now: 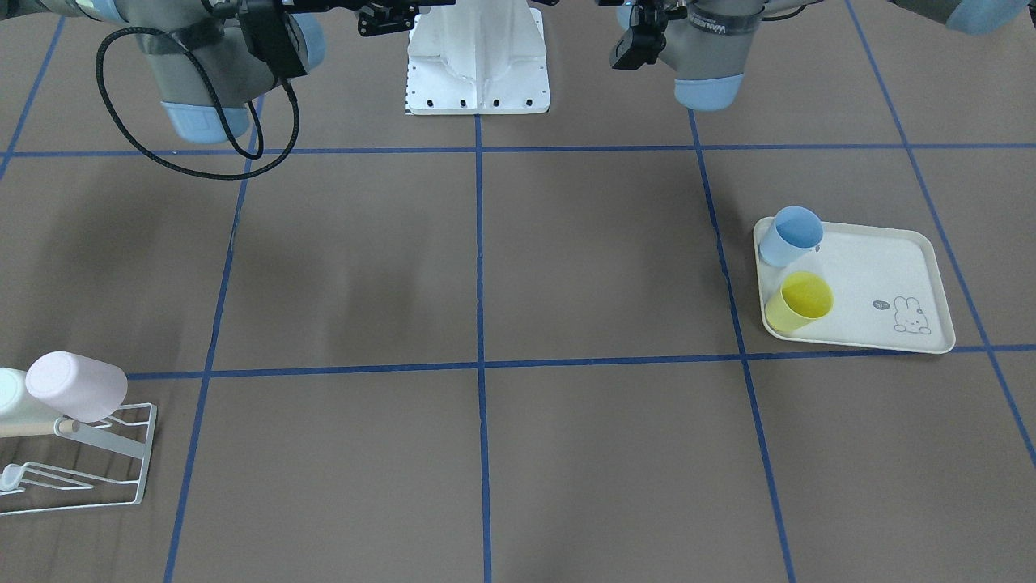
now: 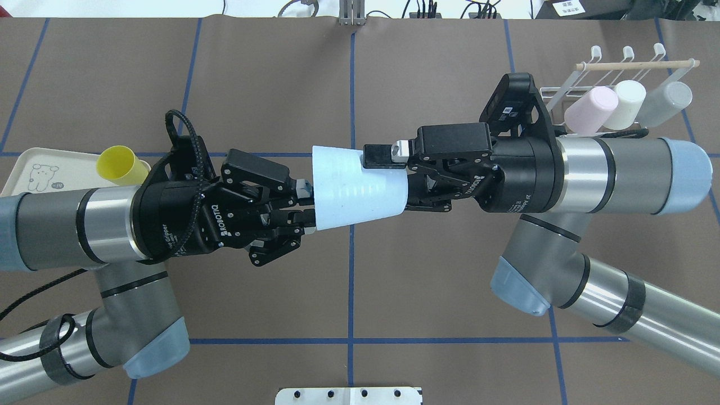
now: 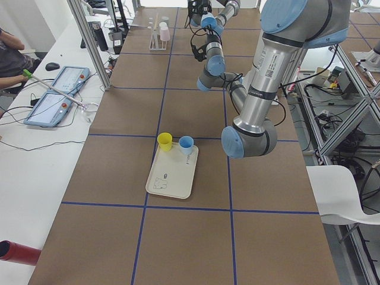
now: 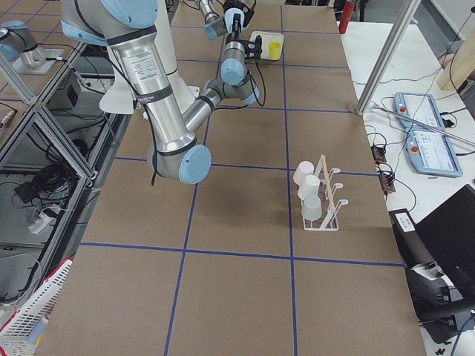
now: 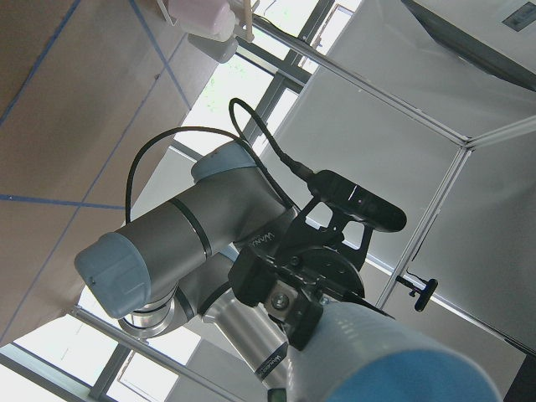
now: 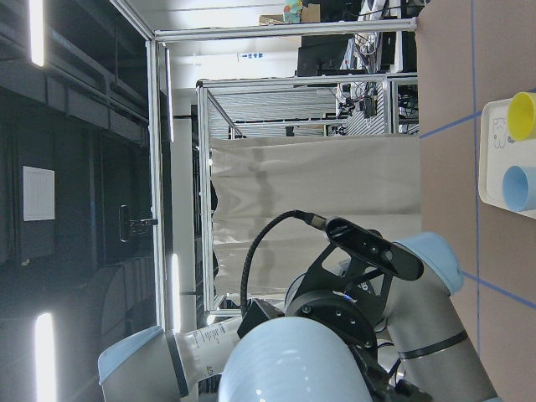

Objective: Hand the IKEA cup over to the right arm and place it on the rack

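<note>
The IKEA cup (image 2: 354,188), pale blue-white, hangs sideways above the table's middle, with its wide rim toward my left arm. My right gripper (image 2: 374,188) is shut on its narrow end; one of its fingers (image 2: 382,157) lies along the cup's far side and the other is hidden under the cup. My left gripper (image 2: 306,202) is at the rim, its fingertips apart with a gap between them. The cup also fills the lower edge of both wrist views (image 5: 394,360) (image 6: 293,368). The white wire rack (image 2: 635,64) stands at the far right, behind the right arm (image 2: 619,169).
A pink cup (image 2: 590,109), a white cup (image 2: 627,104) and a grey cup (image 2: 666,104) hang on the rack. The cream rabbit tray (image 1: 890,267) on the left arm's side holds a yellow cup (image 1: 800,301) and a blue cup (image 1: 791,235). The white robot base (image 1: 477,73) is at the table's near edge.
</note>
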You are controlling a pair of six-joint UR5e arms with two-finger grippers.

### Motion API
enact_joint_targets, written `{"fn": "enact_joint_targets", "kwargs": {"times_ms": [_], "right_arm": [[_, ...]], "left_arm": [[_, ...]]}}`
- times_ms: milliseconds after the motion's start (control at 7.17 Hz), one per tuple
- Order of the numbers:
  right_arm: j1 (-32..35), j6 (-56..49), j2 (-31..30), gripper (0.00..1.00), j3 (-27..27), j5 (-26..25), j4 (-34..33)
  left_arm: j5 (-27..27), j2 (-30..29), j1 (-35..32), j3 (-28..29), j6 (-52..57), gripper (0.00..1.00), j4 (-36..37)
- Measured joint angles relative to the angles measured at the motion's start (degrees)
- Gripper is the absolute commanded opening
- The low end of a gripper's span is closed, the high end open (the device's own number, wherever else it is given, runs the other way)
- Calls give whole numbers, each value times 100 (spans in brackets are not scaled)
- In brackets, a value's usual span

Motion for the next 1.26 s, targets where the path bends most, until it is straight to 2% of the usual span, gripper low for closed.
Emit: {"fn": "enact_joint_targets", "kwargs": {"times_ms": [419, 558, 698, 977, 1117, 1256], "right_arm": [[69, -91, -32, 37, -43, -101, -16], [210, -340, -46, 36, -202, -132, -57], [469, -666, -57, 35, -515, -63, -103], [1310, -1491, -17, 34, -1359, 571, -313], [1685, -2049, -9, 34, -1555, 916, -696], [2113, -2788, 8, 33, -1630, 1367, -1400]], "left_arm": [[-136, 555, -800, -84, 39, 100, 29], [-611, 760, -1282, -66, 168, 100, 187], [-1315, 846, -1789, -50, 534, 100, 620], [-2685, 896, -2660, -9, 1956, 100, 1872], [-3086, 924, -2993, 10, 2673, 100, 2486], [-3284, 996, -3257, 20, 3363, 100, 3022]]}}
